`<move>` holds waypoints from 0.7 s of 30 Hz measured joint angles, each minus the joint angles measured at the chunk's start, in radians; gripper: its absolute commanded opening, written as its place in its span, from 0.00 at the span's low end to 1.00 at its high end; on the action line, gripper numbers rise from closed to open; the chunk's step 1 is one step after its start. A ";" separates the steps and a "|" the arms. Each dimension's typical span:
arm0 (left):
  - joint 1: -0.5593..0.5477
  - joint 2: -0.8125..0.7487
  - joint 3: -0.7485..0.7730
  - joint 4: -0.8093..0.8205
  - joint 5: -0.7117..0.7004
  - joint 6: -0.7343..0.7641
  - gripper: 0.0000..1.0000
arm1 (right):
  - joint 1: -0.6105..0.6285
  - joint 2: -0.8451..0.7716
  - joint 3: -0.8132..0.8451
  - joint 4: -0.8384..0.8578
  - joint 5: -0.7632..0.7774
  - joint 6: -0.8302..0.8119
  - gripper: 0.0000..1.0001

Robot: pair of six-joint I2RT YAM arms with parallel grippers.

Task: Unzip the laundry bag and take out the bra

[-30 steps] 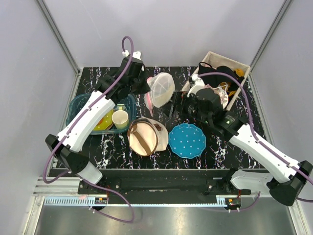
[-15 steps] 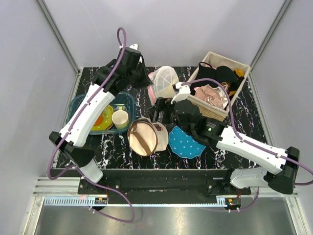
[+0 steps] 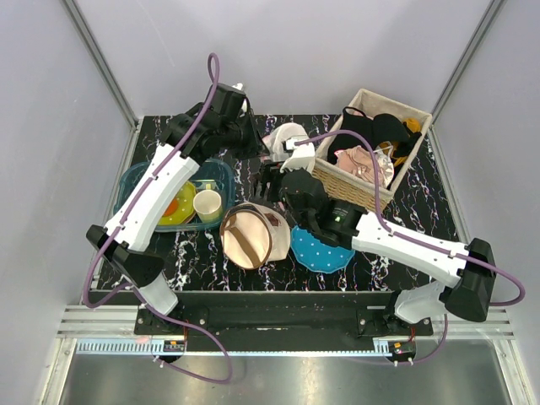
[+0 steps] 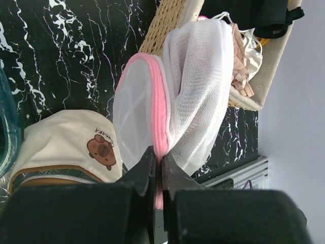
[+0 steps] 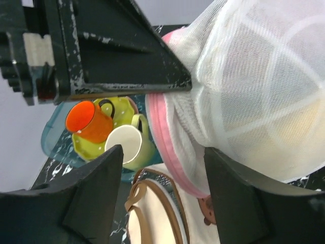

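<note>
The laundry bag (image 4: 193, 86), white ribbed mesh with a pink zipper rim, hangs in the air at the back middle of the table (image 3: 288, 133). My left gripper (image 4: 158, 170) is shut on the pink rim and holds the bag up; it also shows in the top view (image 3: 256, 139). My right gripper (image 5: 165, 175) is open, its fingers (image 5: 94, 198) on either side of the bag's lower pink rim (image 5: 170, 137), not touching it. In the top view the right gripper (image 3: 272, 175) sits just below the bag. A pale shape shows through the mesh (image 5: 264, 132); no bra is clearly visible.
A wicker basket (image 3: 361, 184) of clothes stands at the back right. A beige canvas bag (image 3: 251, 236) with brown straps lies below the laundry bag, a blue dotted plate (image 3: 319, 251) beside it. A teal tub (image 3: 135, 179) at left holds an orange cup (image 5: 89, 122) and mugs.
My right arm has swung left from beside the basket to under the hanging bag. My left gripper has kept its hold and shifted the bag slightly.
</note>
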 measured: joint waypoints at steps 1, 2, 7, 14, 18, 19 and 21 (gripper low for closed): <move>0.000 0.000 0.000 0.000 0.004 -0.003 0.00 | 0.000 0.003 -0.003 0.014 0.013 -0.010 0.55; 0.000 0.000 0.000 0.000 0.007 -0.006 0.00 | 0.000 0.006 -0.007 0.033 0.030 -0.025 0.49; 0.008 -0.007 -0.021 0.019 0.037 -0.016 0.00 | 0.001 0.011 -0.051 0.119 0.094 -0.087 0.00; 0.055 -0.032 -0.161 0.132 0.185 -0.034 0.29 | 0.008 -0.003 -0.133 0.192 0.115 -0.153 0.00; 0.103 -0.049 -0.222 0.226 0.276 -0.037 0.84 | -0.035 -0.053 -0.180 0.182 0.068 -0.123 0.00; 0.125 -0.058 -0.233 0.257 0.298 -0.044 0.93 | -0.060 -0.064 -0.187 0.174 0.047 -0.104 0.00; 0.174 -0.074 -0.238 0.306 0.330 -0.044 0.95 | -0.148 -0.089 -0.198 0.142 -0.042 -0.051 0.00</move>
